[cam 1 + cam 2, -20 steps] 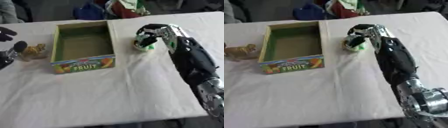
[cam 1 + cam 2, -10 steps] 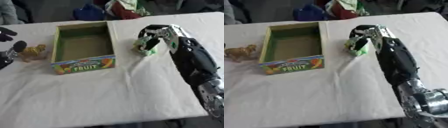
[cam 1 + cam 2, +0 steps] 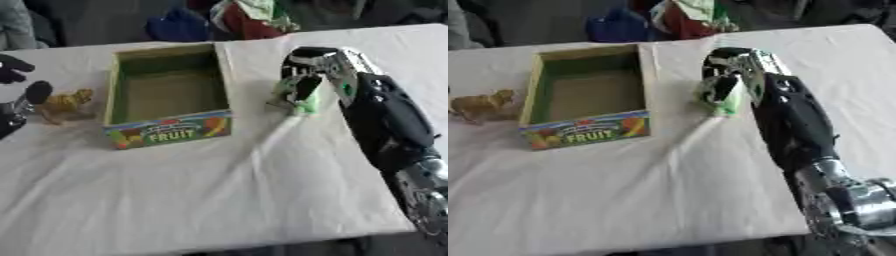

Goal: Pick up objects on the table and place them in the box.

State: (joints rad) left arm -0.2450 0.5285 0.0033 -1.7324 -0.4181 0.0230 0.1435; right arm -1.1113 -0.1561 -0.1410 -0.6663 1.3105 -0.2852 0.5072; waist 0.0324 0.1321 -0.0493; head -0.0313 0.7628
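An open cardboard box (image 3: 166, 131) marked FRUIT, green inside, stands left of the table's middle. To its right my right hand (image 3: 308, 67) is curled round a small green and white object (image 3: 302, 100), which hangs at the cloth's surface. A small brown toy animal (image 3: 68, 102) lies left of the box. My left hand (image 3: 19, 105) shows at the left edge beside the toy animal, apart from it, with fingers spread.
A white cloth (image 3: 219, 190) covers the table. Beyond the far edge lies a heap of red, blue and green cloth or bags (image 3: 241, 17). My right forearm (image 3: 794, 125) crosses the right side of the table.
My right hand has closed round the green object. The whole picture has also moved a little. Box and toy animal stay put.
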